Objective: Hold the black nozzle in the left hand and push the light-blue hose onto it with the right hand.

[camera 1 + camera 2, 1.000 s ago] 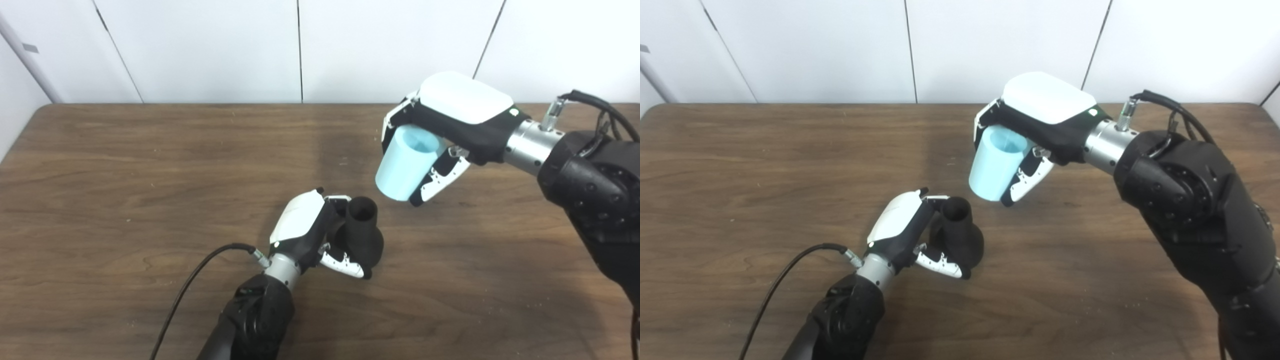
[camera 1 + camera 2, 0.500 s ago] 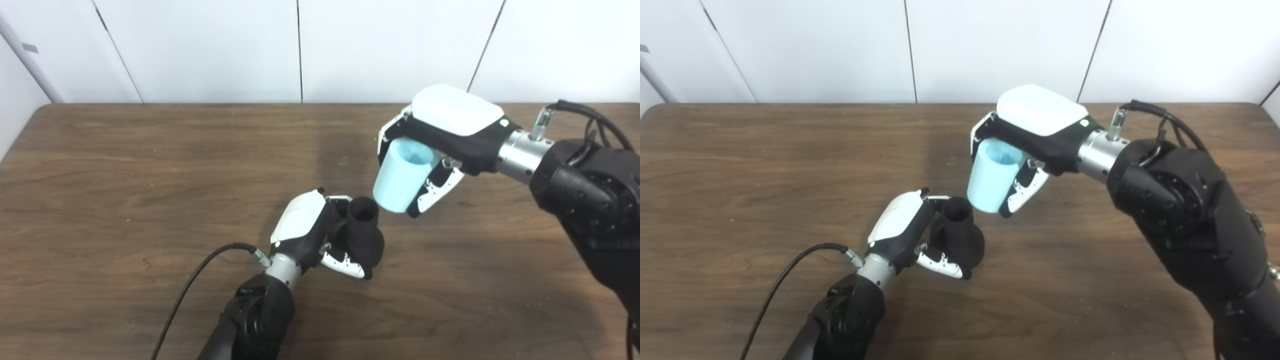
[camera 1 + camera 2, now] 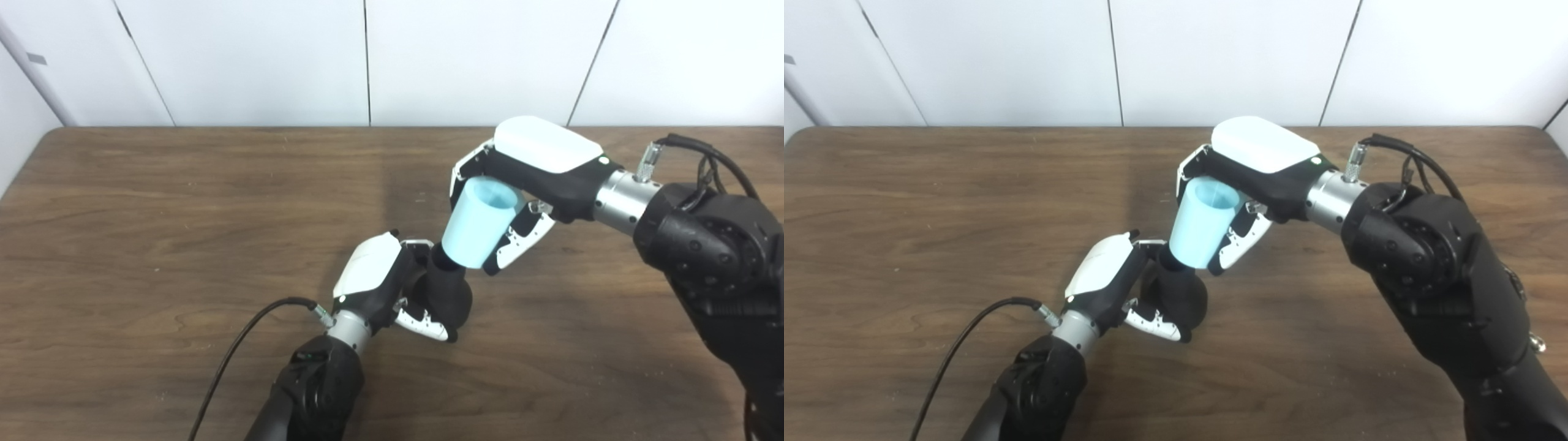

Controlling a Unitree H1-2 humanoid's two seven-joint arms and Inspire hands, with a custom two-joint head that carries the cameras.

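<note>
Left hand (image 3: 380, 282) clamped round black nozzle (image 3: 450, 294), neck tilted up toward incoming part; right hand (image 3: 527, 177) clamped on light-blue hose (image 3: 476, 223), lower end meeting nozzle's neck, apparently to line up the push.

A dark brown wood-grain counter (image 3: 153, 202) fills most of the view, its rounded far-left corner showing. Tiny pale specks dot its surface near the front right. Behind it stands a white panelled wall (image 3: 257, 55), split by thin dark vertical seams.
</note>
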